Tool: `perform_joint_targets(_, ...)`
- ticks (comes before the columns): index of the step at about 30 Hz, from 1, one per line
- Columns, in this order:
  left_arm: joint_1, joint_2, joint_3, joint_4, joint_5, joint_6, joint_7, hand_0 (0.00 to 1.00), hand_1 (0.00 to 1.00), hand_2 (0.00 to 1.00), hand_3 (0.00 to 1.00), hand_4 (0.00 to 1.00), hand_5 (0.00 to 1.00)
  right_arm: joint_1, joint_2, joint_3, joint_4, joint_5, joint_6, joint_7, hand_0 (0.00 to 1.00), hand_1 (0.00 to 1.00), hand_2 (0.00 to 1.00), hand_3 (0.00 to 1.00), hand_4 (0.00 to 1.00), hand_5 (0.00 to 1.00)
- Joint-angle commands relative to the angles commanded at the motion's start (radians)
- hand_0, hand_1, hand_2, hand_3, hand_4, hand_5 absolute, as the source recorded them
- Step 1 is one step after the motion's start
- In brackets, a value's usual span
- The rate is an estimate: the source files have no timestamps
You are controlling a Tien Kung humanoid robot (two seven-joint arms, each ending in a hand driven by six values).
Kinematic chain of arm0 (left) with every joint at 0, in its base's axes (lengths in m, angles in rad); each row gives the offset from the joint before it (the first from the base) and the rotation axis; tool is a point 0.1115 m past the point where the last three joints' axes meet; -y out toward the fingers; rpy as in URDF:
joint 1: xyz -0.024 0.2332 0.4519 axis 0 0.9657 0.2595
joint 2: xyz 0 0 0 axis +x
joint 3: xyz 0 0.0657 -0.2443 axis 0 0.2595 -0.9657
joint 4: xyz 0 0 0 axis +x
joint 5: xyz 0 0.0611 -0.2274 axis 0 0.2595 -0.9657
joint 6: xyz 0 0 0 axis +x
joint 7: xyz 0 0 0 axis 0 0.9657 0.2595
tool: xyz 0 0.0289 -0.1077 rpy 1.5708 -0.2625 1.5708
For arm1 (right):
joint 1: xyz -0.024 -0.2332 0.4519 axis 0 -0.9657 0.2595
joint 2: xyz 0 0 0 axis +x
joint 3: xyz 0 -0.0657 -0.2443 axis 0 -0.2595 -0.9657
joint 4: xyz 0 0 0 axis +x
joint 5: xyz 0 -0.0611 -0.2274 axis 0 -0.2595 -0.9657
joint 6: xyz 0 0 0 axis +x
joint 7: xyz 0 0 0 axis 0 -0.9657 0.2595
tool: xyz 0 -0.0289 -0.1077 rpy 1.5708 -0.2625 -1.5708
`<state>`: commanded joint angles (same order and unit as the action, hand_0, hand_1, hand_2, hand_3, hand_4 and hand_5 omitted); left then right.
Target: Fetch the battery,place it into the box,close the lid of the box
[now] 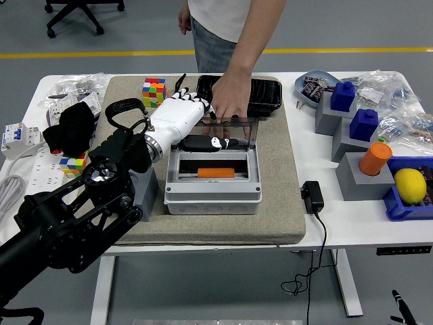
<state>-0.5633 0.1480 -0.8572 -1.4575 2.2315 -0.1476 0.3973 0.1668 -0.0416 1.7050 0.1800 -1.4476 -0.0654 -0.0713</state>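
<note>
Left hand (193, 122), fingers spread, reaches to the open lid (220, 133) of one box (213, 179); a person's hand (229, 100) at 12 o'clock; one battery (216, 173) inside

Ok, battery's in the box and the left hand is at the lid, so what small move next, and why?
Probably press the clear lid forward and down with the left hand. The orange battery lies inside the grey box, but the lid still stands open. Watch the person's hand at its rear edge.
</note>
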Motion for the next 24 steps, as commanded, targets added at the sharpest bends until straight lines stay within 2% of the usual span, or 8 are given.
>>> perform_joint_targets(6, 0.007, 0.008, 0.009, -0.04, -0.014, -0.009, 0.005, 0.998, 0.998, 0.889, 0.702, 0.998, 0.998, 0.0, 0.0, -0.002, 0.0, 0.004, -0.001, 0.0, 0.858, 0.747, 0.749, 0.805, 0.998, 0.998)
perform_joint_targets(7, 0.01, 0.01, 0.013, -0.049, -0.018, -0.009, 0.005, 0.998, 0.998, 0.888, 0.75, 0.998, 0.998, 0.001, 0.0, -0.002, 0.0, 0.005, -0.001, 0.0, 0.859, 0.746, 0.749, 0.805, 0.998, 0.998)
perform_joint_targets(12, 0.018, 0.017, 0.029, -0.088, -0.037, -0.027, 0.014, 0.998, 0.998, 0.888, 0.75, 0.998, 0.998, 0.003, 0.0, -0.002, 0.0, 0.007, -0.001, -0.001, 0.859, 0.746, 0.749, 0.805, 0.998, 0.998)
perform_joint_targets(13, 0.018, 0.017, 0.03, -0.089, -0.043, -0.034, 0.018, 0.957, 0.797, 0.815, 0.803, 0.998, 0.998, 0.003, 0.0, -0.002, 0.0, 0.007, -0.001, 0.0, 0.858, 0.746, 0.748, 0.805, 0.998, 0.998)
perform_joint_targets(18, 0.021, 0.017, 0.035, -0.094, -0.058, -0.056, 0.025, 0.957, 0.797, 0.815, 0.803, 0.998, 0.998, 0.004, 0.0, -0.003, 0.0, 0.008, -0.002, 0.001, 0.858, 0.746, 0.748, 0.805, 0.998, 0.998)
perform_joint_targets(19, 0.021, 0.017, 0.036, -0.095, -0.058, -0.054, 0.024, 0.741, 0.532, 0.703, 0.769, 0.998, 0.998, 0.004, 0.0, -0.002, 0.0, 0.008, -0.002, 0.001, 0.857, 0.746, 0.748, 0.805, 0.998, 0.998)
perform_joint_targets(24, 0.02, 0.015, 0.035, -0.093, -0.064, -0.065, 0.04, 0.741, 0.532, 0.703, 0.769, 0.998, 0.998, 0.003, 0.0, -0.001, 0.0, 0.007, -0.002, 0.0, 0.857, 0.746, 0.748, 0.805, 0.998, 0.998)
